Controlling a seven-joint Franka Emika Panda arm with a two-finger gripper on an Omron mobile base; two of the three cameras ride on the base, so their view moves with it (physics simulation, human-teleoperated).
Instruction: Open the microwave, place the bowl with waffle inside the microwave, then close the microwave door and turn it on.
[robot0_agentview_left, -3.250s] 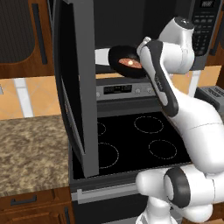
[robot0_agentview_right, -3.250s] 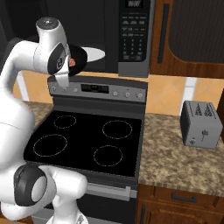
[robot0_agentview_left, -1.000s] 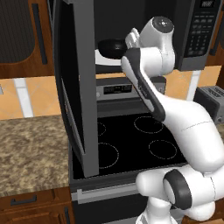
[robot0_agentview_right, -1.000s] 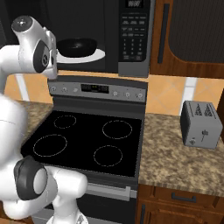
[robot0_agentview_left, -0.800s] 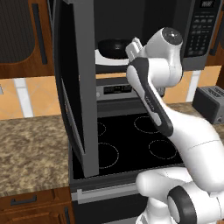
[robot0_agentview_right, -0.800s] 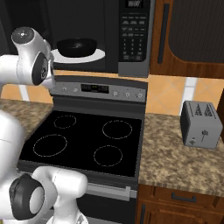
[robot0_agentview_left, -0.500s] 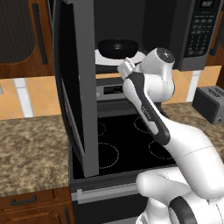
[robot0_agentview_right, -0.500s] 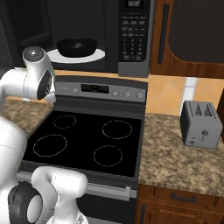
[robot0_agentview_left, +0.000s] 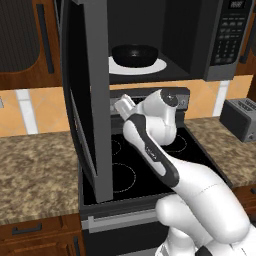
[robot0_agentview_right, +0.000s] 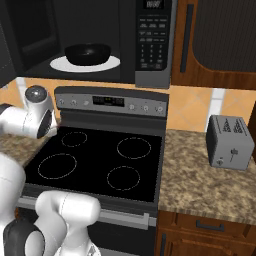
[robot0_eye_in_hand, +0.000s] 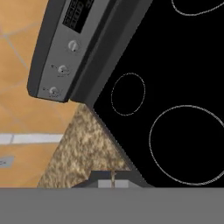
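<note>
The jaws (robot0_eye_in_hand: 113, 178) are pressed shut with nothing between them, their two dark tips meeting at the bottom of the hand view, which looks down on the speckled granite desk (robot0_eye_in_hand: 83, 144) beside the stove. Just past them lies the black glass cooktop (robot0_eye_in_hand: 175, 78) with its white burner rings, and the grey control panel (robot0_eye_in_hand: 65, 52) with three round knobs against the orange backsplash. In the left base view the white arm (robot0_agentview_left: 150, 150) bends low over the cooktop, its wrist below the oven cavity and well apart from the bowl.

The bowl (robot0_agentview_left: 134, 52), glossy black, sits on the white turntable (robot0_agentview_left: 155, 66) inside the microwave (robot0_agentview_right: 150, 70); from the right base view it rests near the middle of the plate. The waffle cannot be made out inside it. The microwave door (robot0_agentview_left: 87, 100) stands swung wide open to the left, its inner face turned toward the cavity, hanging over the left part of the stove. The dark keypad (robot0_agentview_right: 151, 35) is on the right of the cavity. A small grey toaster (robot0_agentview_right: 229, 142) stands on the desk to the right of the stove, well apart from everything else
</note>
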